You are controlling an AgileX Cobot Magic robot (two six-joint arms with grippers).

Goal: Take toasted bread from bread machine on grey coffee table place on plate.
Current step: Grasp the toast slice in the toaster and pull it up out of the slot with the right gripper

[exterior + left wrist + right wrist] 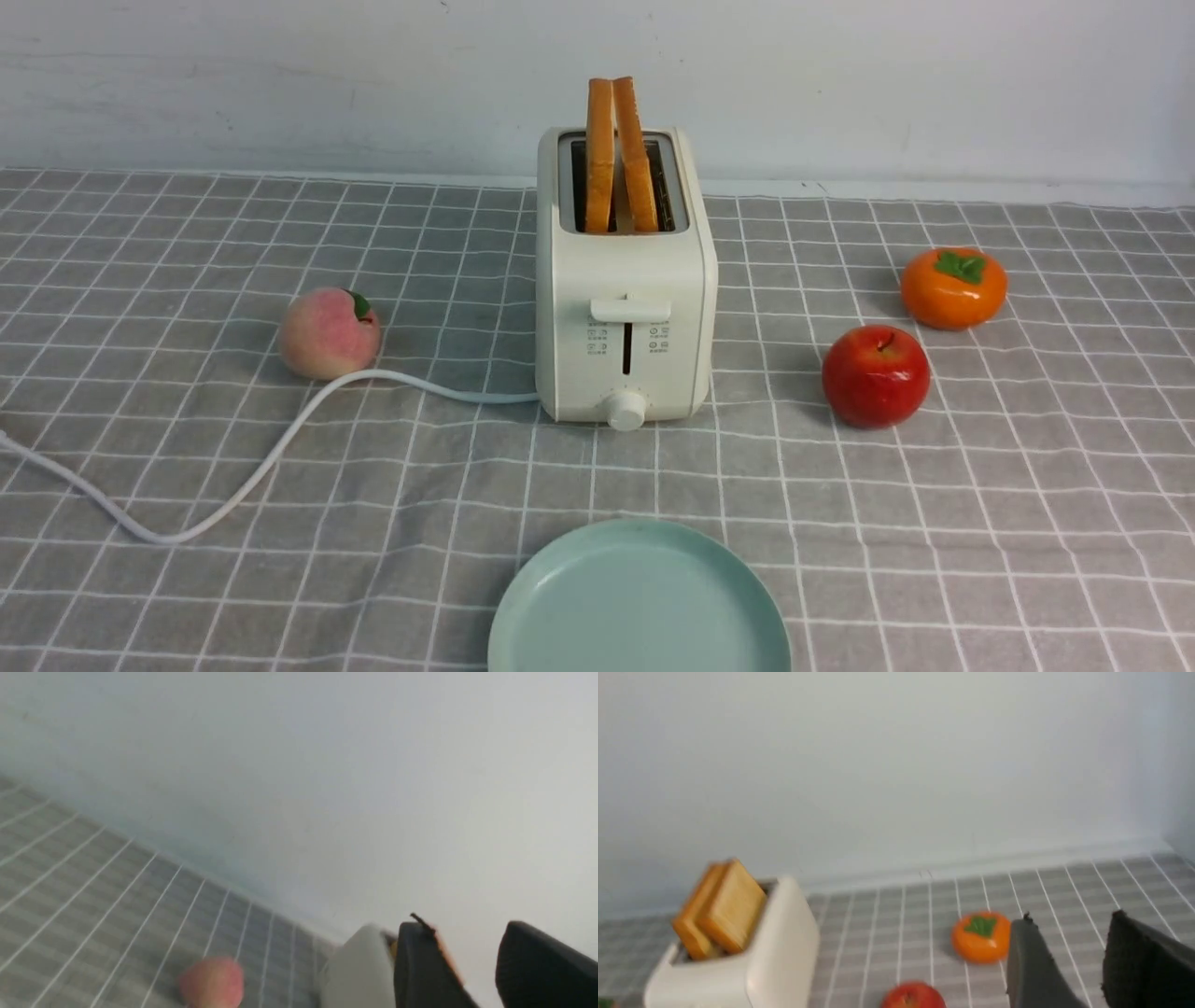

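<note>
Sticking from bread machine [624, 308]: toasted bread [599, 140]; L gripper [465, 927], R gripper [1071, 919] spread.

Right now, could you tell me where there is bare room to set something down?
Bare cloth lies between the bread machine and the plate, and right of the plate, nearer than the apple. The plate is empty. Crowded: the peach and cord on the left.

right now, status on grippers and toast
Left gripper open, right gripper open. Two golden toast slices standing in cream-white toaster. Round mint-green plate bare; nothing in the way.
</note>
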